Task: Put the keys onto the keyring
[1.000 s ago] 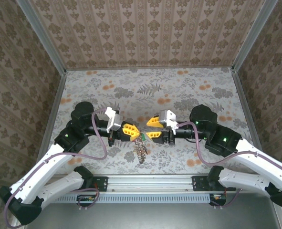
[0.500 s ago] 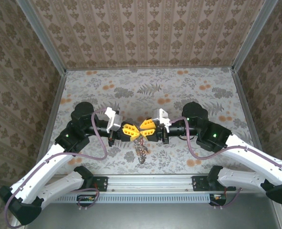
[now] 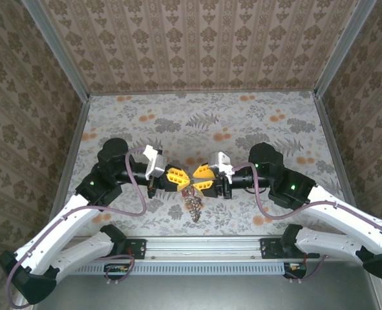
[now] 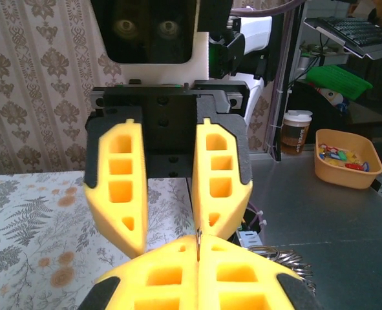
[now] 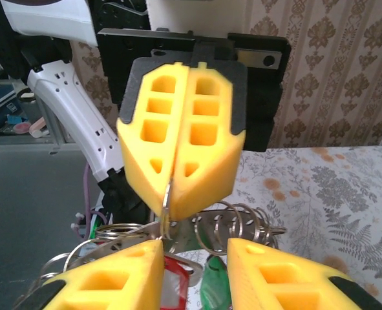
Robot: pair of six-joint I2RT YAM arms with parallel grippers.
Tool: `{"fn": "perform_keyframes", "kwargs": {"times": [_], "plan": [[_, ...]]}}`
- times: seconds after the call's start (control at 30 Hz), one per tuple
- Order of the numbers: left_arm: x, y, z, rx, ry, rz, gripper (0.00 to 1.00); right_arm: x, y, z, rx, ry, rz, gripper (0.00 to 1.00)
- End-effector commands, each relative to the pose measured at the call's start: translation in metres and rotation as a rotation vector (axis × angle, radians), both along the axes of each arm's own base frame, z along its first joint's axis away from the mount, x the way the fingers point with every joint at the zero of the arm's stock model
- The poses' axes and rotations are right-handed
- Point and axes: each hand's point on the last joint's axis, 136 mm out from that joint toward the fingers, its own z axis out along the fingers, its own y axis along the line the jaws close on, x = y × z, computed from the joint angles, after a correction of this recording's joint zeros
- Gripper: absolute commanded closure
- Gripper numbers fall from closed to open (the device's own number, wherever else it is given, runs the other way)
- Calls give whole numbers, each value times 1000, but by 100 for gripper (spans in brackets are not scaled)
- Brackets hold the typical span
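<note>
The keyring (image 3: 192, 199), a bunch of dark coiled wire loops, hangs between my two grippers above the near part of the table. My left gripper (image 3: 185, 182) is shut on one thin loop of it; in the left wrist view the wire stands up out of the closed yellow pads (image 4: 197, 248) and more coils (image 4: 287, 261) spread to the right. My right gripper (image 3: 194, 179) faces it, tips almost touching, jaws apart. Its fingertips (image 5: 194, 248) straddle the coils (image 5: 242, 219). The keys hang in the gap: a red tag (image 5: 178, 284), a green tag (image 5: 213, 287) and silver metal (image 5: 192, 234).
The metal rail (image 3: 197, 248) with both arm bases runs along the near edge. Patterned walls enclose the floral table (image 3: 242, 123) on three sides. Beyond the rail stand an orange bin (image 4: 346, 158) of small items and a cup (image 4: 296, 129).
My right gripper has come leftward to meet the left one, and its jaws now straddle the hanging keyring. The left gripper has stayed shut on the loop, barely moving.
</note>
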Motion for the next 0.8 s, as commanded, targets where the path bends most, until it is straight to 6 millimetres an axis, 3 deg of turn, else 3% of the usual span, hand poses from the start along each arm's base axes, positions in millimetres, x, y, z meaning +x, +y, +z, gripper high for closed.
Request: {"fn": "perform_keyframes", "kwargs": {"times": [0.0,0.2,0.43,0.67,0.77], "plan": [[-2,-2,16,-44,-43,-9,100,-11,-1,4,24,5,49,68],[-4,-4,16,-41,-42,-15,100,-9,9,6,52,20,76,75],[-6,-2,20,-61,-53,-15,100,-5,12,-1,27,27,66,100],[10,0,10,28,-50,114,100,11,-3,-9,-92,-40,-57,100],[22,3,-10,177,-60,216,75,24,-10,-17,-176,-68,-134,100]]}}
